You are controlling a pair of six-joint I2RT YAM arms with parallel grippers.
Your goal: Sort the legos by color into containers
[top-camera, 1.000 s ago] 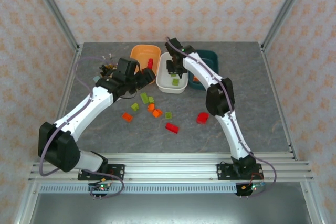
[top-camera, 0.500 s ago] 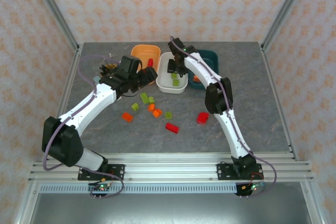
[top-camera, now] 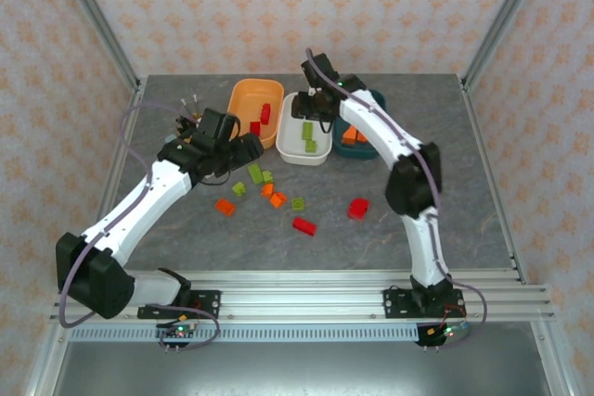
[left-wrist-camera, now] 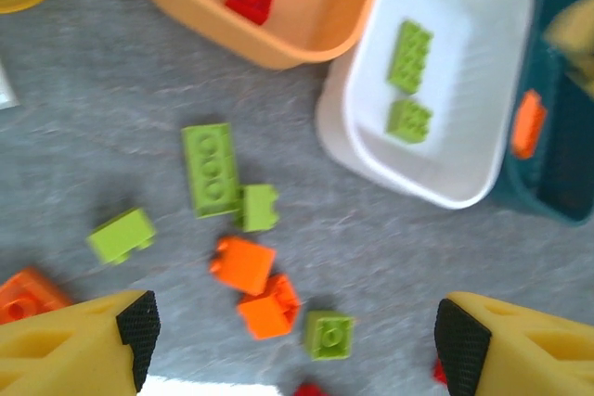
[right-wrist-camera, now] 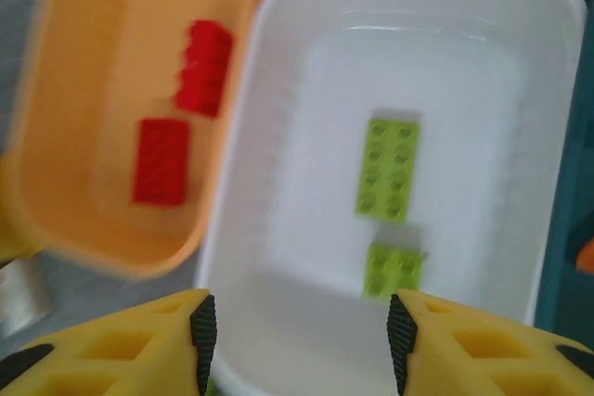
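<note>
**Right claw let go; second green brick now in white tub**

Moved in the last second: right claw has parted over the white tub and pulled up toward 12 o'clock. The tub holds one green brick more. Left claw has shifted slightly toward 9 o'clock.

1. Right claw: spread, nothing between the fingers, hanging above the white tub.
2. Left claw: spread wide, empty, above the loose bricks, at 7 o'clock of the orange tub.
3. Tubs: three in a row at the far side of the table. Orange sits at 9 o'clock of white, and the teal tub at 3 o'clock of white. Neighbours stand just beside each other.
4. White tub holds two green bricks, flat, the smaller at 6 o'clock of the longer.
5. Orange tub holds two red bricks, near each other.
6. Teal tub: two orange bricks show; the rest of the floor is partly hidden.
7. Loose on the table, at 6 o'clock of the tubs:
   - four loose greens
   - three loose oranges, two of them touching
   - two loose reds, apart from each other, toward 4 o'clock of the cluster
</note>
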